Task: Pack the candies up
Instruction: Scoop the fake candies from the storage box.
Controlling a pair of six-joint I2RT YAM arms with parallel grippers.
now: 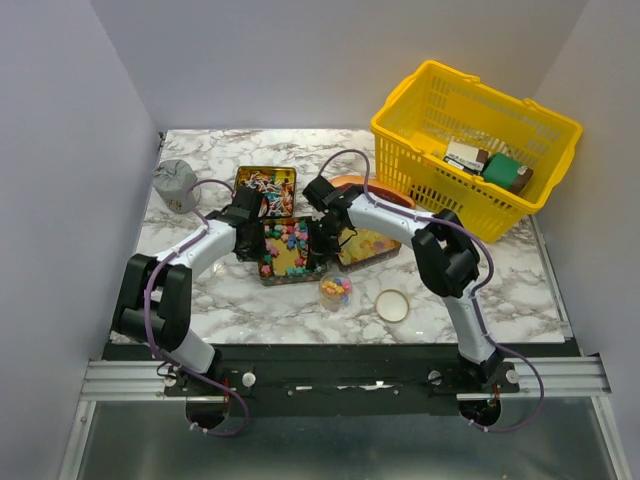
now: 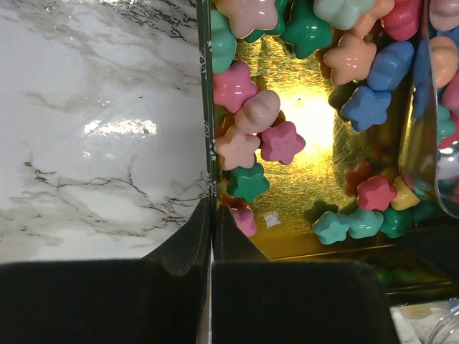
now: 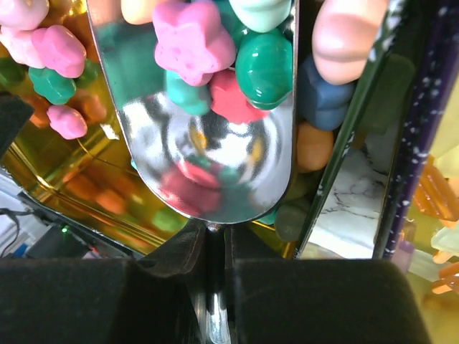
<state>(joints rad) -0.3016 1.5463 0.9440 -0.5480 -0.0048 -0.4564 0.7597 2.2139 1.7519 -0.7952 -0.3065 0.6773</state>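
A gold tin (image 1: 262,270) in the middle holds pastel star candies (image 1: 285,245). My left gripper (image 1: 250,228) is shut on the tin's left wall (image 2: 208,165), with its tip (image 2: 213,213) astride the rim; star candies (image 2: 280,142) lie inside. My right gripper (image 1: 322,238) is shut on the handle of a metal scoop (image 3: 208,158), with its tip (image 3: 216,240) just behind the bowl. The scoop sits in the tin with several star candies (image 3: 192,39) in it. A tin of red/blue/white wrapped pieces (image 1: 266,187) stands behind. A tin of yellow-orange pieces (image 1: 368,248) stands to the right.
A small clear jar (image 1: 336,291) holding some star candies stands in front of the tins, its round lid (image 1: 393,305) beside it. A yellow basket (image 1: 420,110) with boxed packets is at the back right. A grey lump (image 1: 174,184) lies at the back left.
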